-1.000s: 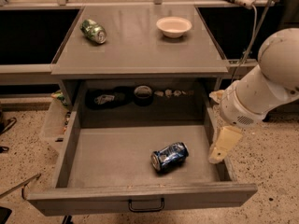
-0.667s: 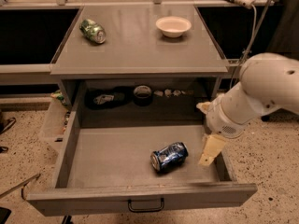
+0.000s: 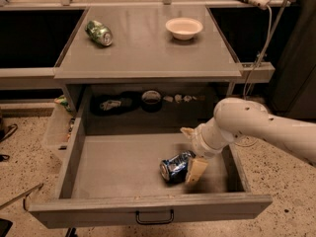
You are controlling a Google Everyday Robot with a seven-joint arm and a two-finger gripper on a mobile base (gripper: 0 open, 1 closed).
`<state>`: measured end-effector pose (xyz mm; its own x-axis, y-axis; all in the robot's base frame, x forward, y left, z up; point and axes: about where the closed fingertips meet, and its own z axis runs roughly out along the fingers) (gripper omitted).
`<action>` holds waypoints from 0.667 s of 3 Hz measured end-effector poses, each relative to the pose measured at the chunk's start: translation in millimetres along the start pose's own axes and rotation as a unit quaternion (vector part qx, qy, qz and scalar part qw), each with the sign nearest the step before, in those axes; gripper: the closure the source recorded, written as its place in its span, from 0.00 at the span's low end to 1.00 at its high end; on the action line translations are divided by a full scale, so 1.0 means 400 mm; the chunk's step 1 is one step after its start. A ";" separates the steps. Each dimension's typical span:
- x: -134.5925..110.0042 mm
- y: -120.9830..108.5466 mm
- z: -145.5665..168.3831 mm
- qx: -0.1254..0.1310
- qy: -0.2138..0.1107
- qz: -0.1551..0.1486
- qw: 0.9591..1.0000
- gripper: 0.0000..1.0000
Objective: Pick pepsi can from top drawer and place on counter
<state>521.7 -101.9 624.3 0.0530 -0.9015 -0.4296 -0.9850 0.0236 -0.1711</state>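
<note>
Counter (image 3: 148,48) carries a green can (image 3: 99,32) and bowl (image 3: 183,27); gripper (image 3: 191,152) inside the top drawer (image 3: 113,167).

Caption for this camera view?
Gripper open in the top drawer, right beside the blue can lying on its side.

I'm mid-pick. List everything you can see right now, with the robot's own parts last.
pepsi can: one, blue, lying on its side in the top drawer, right of centre
top drawer: one, grey, pulled open below the counter
counter: one, grey, above the drawer
green can: one, green, lying on the counter, back left
bowl: one, white, on the counter, back right
plastic bin: one, translucent, left of the drawer
dark items: several, dark, in the recess behind the drawer
arm: one, white, reaching in from the right
gripper: one, cream, open, straddling the pepsi can's right end
</note>
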 end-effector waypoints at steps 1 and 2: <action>0.000 0.000 0.001 0.000 0.000 0.000 1.000 0.00; -0.003 0.006 0.021 -0.012 -0.007 -0.001 1.000 0.00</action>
<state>520.5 -97.2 616.7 0.0580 -0.8955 -0.4413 -0.9884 0.0105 -0.1513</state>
